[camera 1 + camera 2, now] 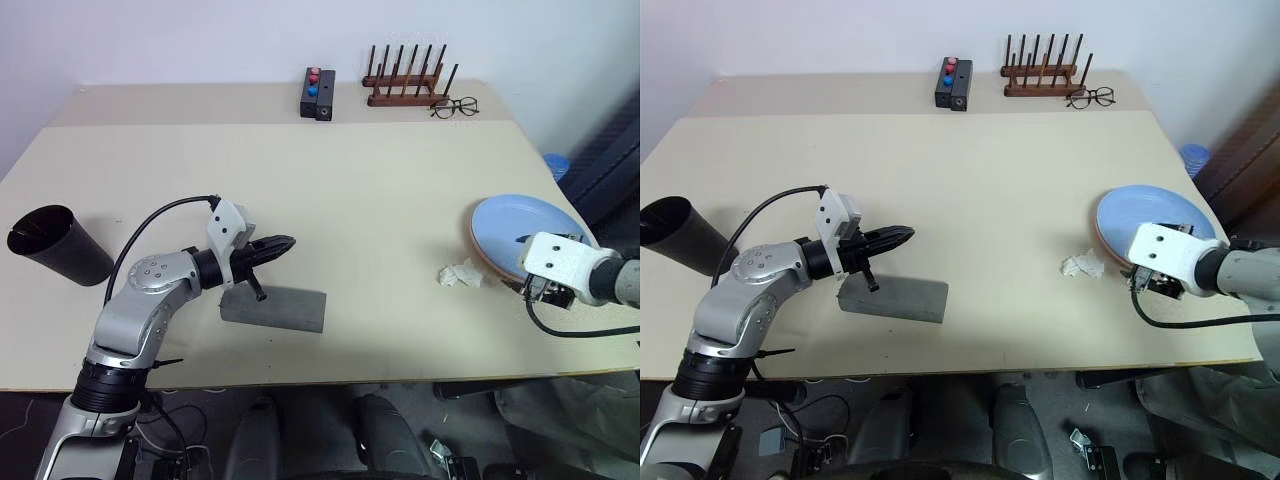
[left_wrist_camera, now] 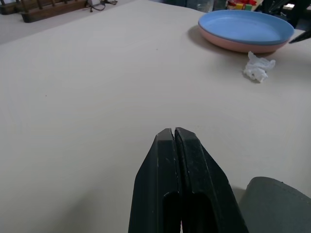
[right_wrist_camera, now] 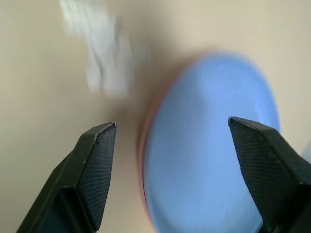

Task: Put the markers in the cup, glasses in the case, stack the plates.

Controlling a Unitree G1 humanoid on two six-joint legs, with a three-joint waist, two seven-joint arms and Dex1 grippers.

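1. Grey felt is covering the case [image 1: 273,308], which is lying closed near the table's [image 1: 350,200] front edge, its long axis running left to right and slanting slightly toward the front on the right.
2. Part of the case's left end is being hidden by the left gripper [image 1: 285,242], whose fingers are pressed together with nothing between them; it is being held just above the case, pointing to the right.
3. The cup [image 1: 58,243] is standing upright at the far left; in the right eye view it is being cut off by the frame edge.
4. The blue plate [image 1: 520,228] is resting on the pink plate [image 2: 228,44], of which only a thin rim is being shown; the stack is sitting near the right edge.
5. The stack's near side is being covered by the right gripper [image 3: 172,145], whose fingers are being held wide apart and empty, one over the bare table and one over the blue plate.
6. A crumpled white tissue [image 1: 460,273] is lying just left of the plates, blurred in the right wrist view.
7. At the back, a black box [image 1: 318,93] with red and blue buttons, a wooden peg rack [image 1: 405,80] and clear spectacles [image 1: 455,107] are standing well apart from everything else.
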